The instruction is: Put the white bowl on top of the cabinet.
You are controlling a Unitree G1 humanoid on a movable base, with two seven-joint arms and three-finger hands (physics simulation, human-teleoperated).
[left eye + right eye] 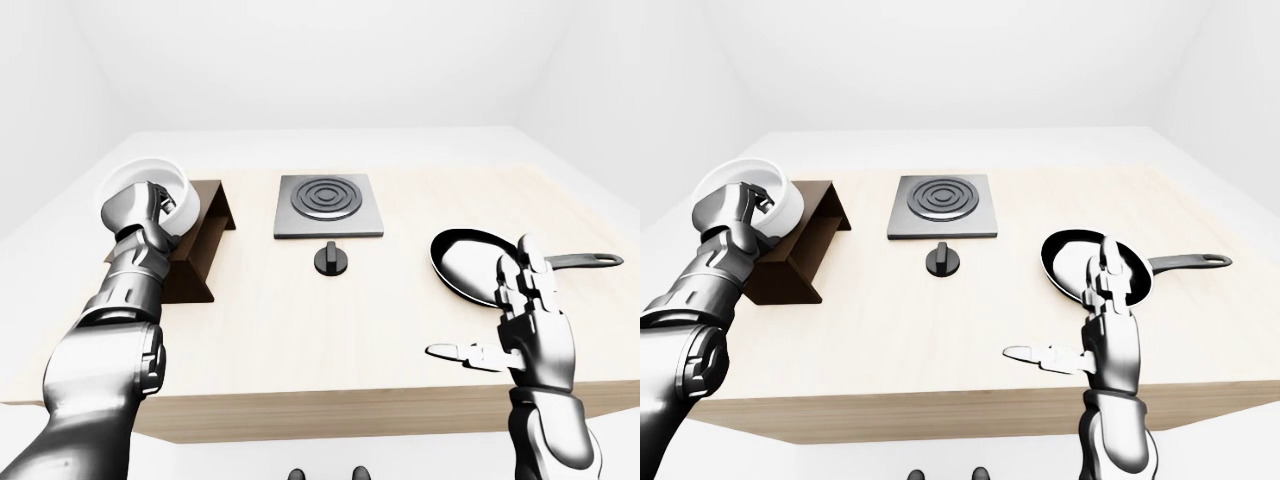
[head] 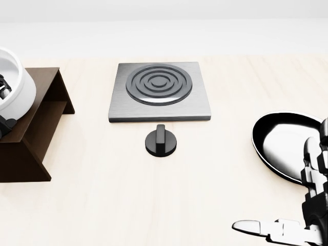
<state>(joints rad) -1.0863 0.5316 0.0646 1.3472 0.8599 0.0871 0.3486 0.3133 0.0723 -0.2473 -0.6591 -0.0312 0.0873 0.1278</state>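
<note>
The white bowl [image 1: 160,182] is tilted at the left of the left-eye view, over the top of the dark brown cabinet [image 1: 208,238]. My left hand [image 1: 150,210] is shut on the bowl's rim, fingers reaching inside it. In the head view only the bowl's side [image 2: 18,87], some of my left fingers and the cabinet [image 2: 38,125] show at the left edge. My right hand [image 1: 510,320] is open and empty, fingers spread, low at the right over the table's near edge.
A square grey hotplate [image 1: 328,205] lies at the table's middle, with a black knob [image 1: 332,259] below it. A black frying pan [image 1: 470,265] lies at the right, its handle [image 1: 585,260] pointing right. The wooden table [image 1: 300,330] ends near the bottom of the view.
</note>
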